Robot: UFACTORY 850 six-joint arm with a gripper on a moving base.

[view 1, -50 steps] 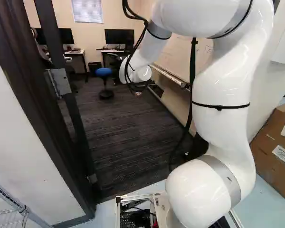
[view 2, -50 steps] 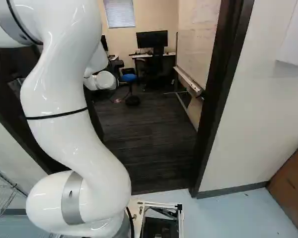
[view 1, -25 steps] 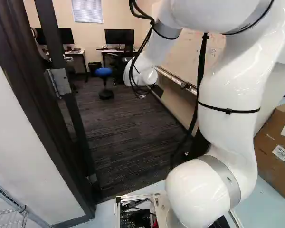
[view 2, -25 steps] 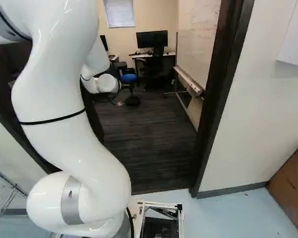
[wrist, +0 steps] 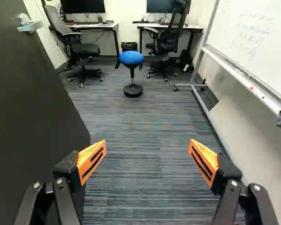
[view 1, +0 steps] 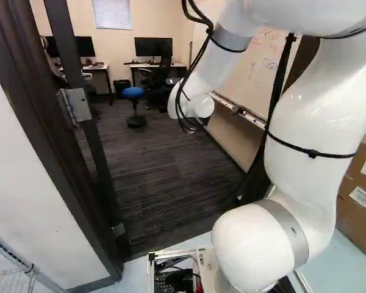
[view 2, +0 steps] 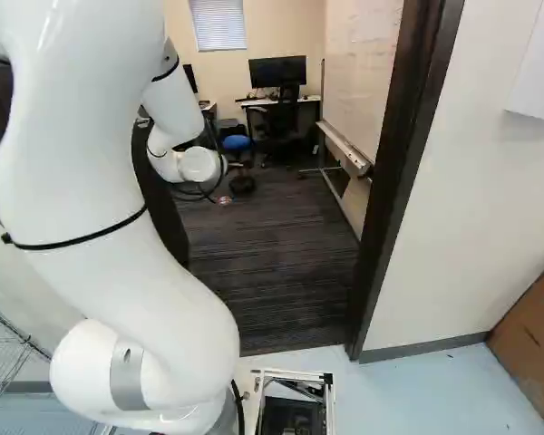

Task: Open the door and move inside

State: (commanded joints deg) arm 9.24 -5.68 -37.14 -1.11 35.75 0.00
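Observation:
The dark door (wrist: pixel 33 117) stands swung inward, its silver lever handle (wrist: pixel 30 24) well ahead of the gripper and off to one side. In the left base view the door's narrow edge (view 1: pixel 96 152) shows beside a metal hinge (view 1: pixel 78 105). Only a small part of my gripper (view 2: pixel 223 200) shows beyond the white wrist in the right base view. Seen from the wrist, the gripper (wrist: pixel 147 161) is open, its orange pads wide apart with only carpet visible between them. One finger overlaps the door's face in view; contact cannot be told.
Dark door frame posts (view 1: pixel 49 140) (view 2: pixel 403 172) flank the doorway. Inside are carpet (wrist: pixel 140 126), a blue stool (wrist: pixel 131 57), office chairs (wrist: pixel 82 49) and desks. A wheeled whiteboard (wrist: pixel 253 42) stands along the side opposite the door. Boxes (view 1: pixel 361 189) and a wire rack (view 1: pixel 12 262) stand outside.
The base has stayed put. My arm's upper links have swung rightward in the left base view, and the wrist has shifted right in both base views. The door's edge has not visibly moved.

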